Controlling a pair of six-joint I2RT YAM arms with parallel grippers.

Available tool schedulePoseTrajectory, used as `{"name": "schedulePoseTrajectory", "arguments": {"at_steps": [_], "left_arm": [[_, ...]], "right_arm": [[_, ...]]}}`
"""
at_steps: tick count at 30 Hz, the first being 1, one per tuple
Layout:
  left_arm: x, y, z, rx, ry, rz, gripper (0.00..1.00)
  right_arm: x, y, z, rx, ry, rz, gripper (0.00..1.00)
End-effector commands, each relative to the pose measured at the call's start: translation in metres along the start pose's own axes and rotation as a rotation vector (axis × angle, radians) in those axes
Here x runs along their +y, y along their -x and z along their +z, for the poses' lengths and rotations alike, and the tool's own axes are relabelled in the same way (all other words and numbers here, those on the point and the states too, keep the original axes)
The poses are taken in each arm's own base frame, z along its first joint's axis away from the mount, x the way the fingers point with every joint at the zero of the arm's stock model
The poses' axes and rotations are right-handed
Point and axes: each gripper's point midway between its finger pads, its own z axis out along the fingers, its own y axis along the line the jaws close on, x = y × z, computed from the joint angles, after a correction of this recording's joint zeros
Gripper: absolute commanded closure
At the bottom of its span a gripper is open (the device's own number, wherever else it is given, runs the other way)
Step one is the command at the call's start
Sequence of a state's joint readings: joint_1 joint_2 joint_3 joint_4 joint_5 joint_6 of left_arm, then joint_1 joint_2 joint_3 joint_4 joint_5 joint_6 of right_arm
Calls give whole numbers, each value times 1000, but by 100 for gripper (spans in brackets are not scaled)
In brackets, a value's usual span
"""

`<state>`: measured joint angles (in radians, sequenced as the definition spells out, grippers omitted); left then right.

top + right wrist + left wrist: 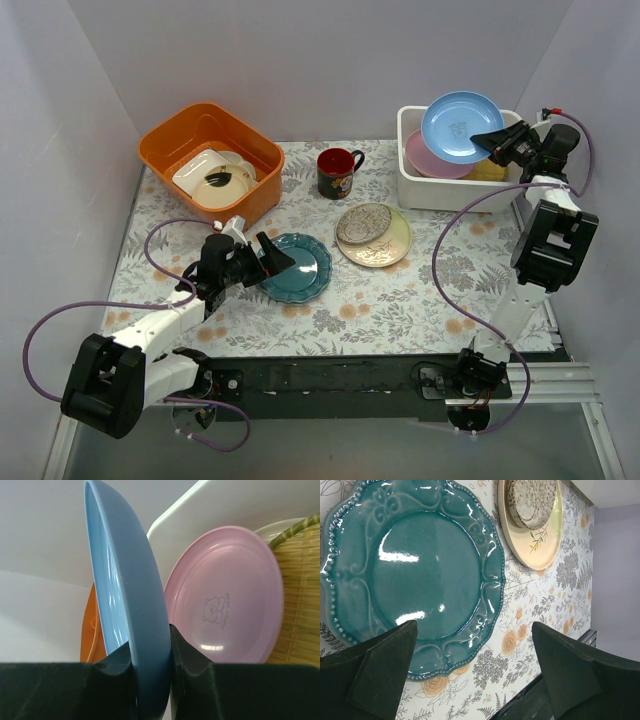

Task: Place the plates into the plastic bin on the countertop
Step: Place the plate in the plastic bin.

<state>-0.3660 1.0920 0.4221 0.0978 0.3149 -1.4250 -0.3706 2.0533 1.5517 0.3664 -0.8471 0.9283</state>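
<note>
Pinching the blue plate (460,125) is the right claw (487,142); left claw (272,252) gapes wide.

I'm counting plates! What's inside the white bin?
A pink plate leans inside the white bin, with a yellow woven one beside it. The blue plate held above hides the rest.

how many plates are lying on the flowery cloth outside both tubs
3: the teal plate left of centre, the cream plate mid-table, and the grey patterned plate stacked on it. Anything under that stack would be hidden.
</note>
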Motion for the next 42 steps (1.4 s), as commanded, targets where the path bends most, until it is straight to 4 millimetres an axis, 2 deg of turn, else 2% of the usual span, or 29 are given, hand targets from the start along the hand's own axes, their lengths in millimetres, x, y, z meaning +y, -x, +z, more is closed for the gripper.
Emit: {"name": "schedulePoseTrajectory", "arguments": {"at_steps": [1, 3, 5, 6, 11, 19, 27, 33, 35, 36, 42], "left_arm": [[-8, 8, 1, -11, -17, 28, 2], [-8, 8, 2, -9, -15, 28, 2], [-7, 7, 2, -8, -14, 28, 2], [-7, 7, 3, -8, -14, 28, 2], [-5, 7, 3, -5, -7, 28, 2], [-6, 8, 2, -10, -8, 33, 2], [-9, 10, 2, -10, -14, 36, 2], [-10, 11, 2, -13, -15, 35, 2], [-12, 12, 2, -15, -21, 39, 2], [-11, 12, 1, -14, -20, 38, 2], [-14, 13, 1, -15, -25, 41, 2]], "right_arm": [[-3, 23, 8, -63, -14, -44, 99], [-9, 24, 15, -57, -30, -52, 99], [-6, 25, 23, -45, -30, -59, 99], [-13, 21, 28, -31, -37, -55, 99], [-18, 8, 47, 13, -48, -59, 99], [-32, -10, 53, 40, -85, -51, 99], [-36, -18, 50, 55, -107, -65, 97], [-37, -16, 43, 64, -179, -88, 80], [-38, -13, 42, 60, -207, -113, 70], [-39, -15, 39, 72, -227, -104, 59], [-25, -9, 28, 47, -254, -153, 32]]}}
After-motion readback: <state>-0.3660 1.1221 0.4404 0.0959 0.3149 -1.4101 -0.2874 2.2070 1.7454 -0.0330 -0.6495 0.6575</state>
